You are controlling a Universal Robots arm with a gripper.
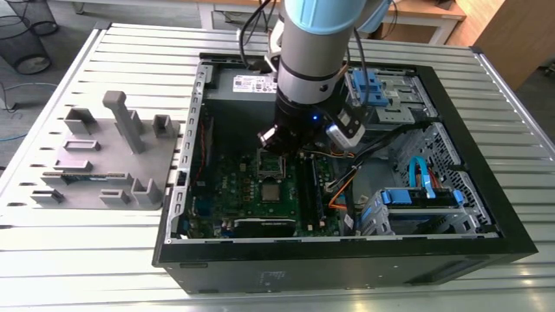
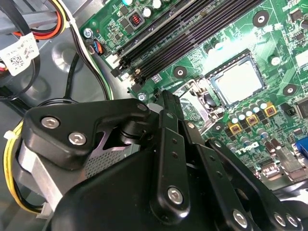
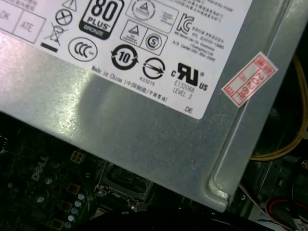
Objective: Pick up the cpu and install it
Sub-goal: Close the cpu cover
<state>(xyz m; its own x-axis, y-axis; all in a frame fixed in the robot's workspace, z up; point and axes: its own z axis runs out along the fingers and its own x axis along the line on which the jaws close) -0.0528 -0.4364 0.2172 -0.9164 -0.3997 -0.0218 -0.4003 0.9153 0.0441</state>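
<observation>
Seemingly placed: small dull-silver square cpu [image 1: 270, 192] looks seated, 6 o'clock from your black gripper [image 1: 281, 151]; silver hinged frame [image 2: 196, 97] looks open; gripper shut, holding nothing.

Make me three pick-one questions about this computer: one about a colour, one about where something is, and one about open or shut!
1. What colour is the tray beside the case? A grey; B yellow; C pink.
2. Where is the cpu? A on the tray; B set into the motherboard; C under the case.
3. The case is: A shut tight; B open, insides showing; C wrapped up.
Answers: 1 A, it is grey all over. 2 B, its silver top sits flat in the green board. 3 B, the motherboard shows inside.
</observation>
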